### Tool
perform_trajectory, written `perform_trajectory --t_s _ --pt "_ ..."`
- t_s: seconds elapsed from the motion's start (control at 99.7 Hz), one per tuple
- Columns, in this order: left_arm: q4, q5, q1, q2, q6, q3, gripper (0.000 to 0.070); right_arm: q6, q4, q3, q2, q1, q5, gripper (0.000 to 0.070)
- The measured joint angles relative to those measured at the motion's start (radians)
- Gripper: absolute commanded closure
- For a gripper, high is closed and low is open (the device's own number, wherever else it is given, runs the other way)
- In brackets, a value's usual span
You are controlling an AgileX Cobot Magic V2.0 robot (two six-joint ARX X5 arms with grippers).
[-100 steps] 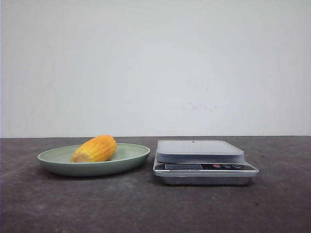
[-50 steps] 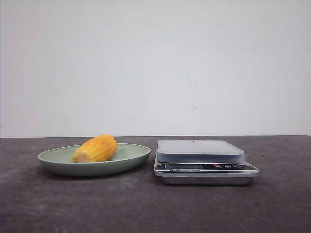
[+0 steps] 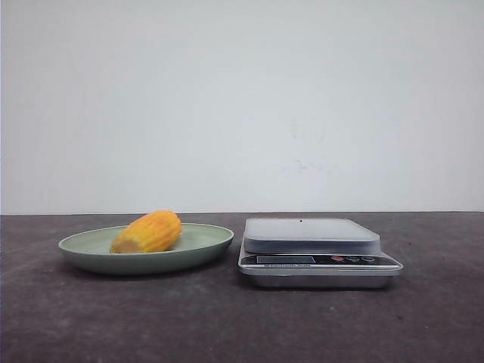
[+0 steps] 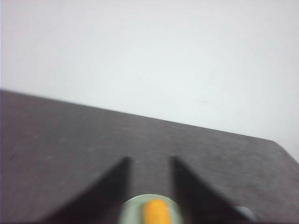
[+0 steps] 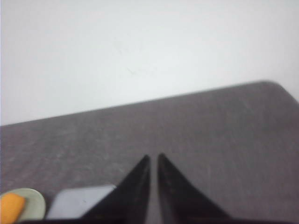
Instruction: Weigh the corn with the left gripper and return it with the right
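Observation:
The corn (image 3: 148, 231), a short yellow-orange cob piece, lies on its side on a pale green plate (image 3: 204, 247) at the left of the dark table. It also shows in the left wrist view (image 4: 156, 213), below and between the spread black fingers of my left gripper (image 4: 149, 161), which is open, empty and well back from it. My right gripper (image 5: 153, 157) has its fingers nearly together with only a thin gap and holds nothing. The corn (image 5: 10, 208) and plate (image 5: 33, 201) show at the edge of the right wrist view. Neither gripper appears in the front view.
A silver kitchen scale (image 3: 318, 247) with a flat grey platform stands right of the plate, buttons and display facing front. It also shows in the right wrist view (image 5: 79, 201). A plain white wall stands behind the table.

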Motion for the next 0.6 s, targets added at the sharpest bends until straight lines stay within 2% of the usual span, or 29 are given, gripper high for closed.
perform_trajectory --t_s 0.03,0.05,0.14,0.271,0.401,0.471,0.602 --pt "-0.006 0.003 -0.005 0.021 0.007 0.026 0.0195 -0.006 0.0 0.025 0.016 0.003 -0.01 0.0311" --pt "-0.01 0.005 -0.008 0.033 0.012 0.042 0.0195 -0.01 -0.001 0.04 0.027 0.006 -0.016 0.0295" --pt "-0.043 0.016 -0.026 0.084 0.019 0.101 0.0241 -0.018 -0.019 0.105 0.07 0.019 -0.045 0.0294" --pt "-0.078 0.018 -0.076 0.177 0.02 0.164 0.0242 -0.036 -0.094 0.2 0.137 0.044 -0.055 0.0294" --pt "-0.084 0.017 -0.177 0.298 0.036 0.199 0.0244 -0.054 -0.169 0.292 0.209 0.073 -0.055 0.0293" --pt "-0.082 -0.01 -0.224 0.375 0.04 0.202 0.0273 -0.059 -0.198 0.332 0.245 0.086 -0.055 0.0292" --pt "-0.091 -0.061 -0.29 0.526 0.05 0.202 0.0272 -0.073 -0.22 0.366 0.287 0.105 -0.055 0.0292"
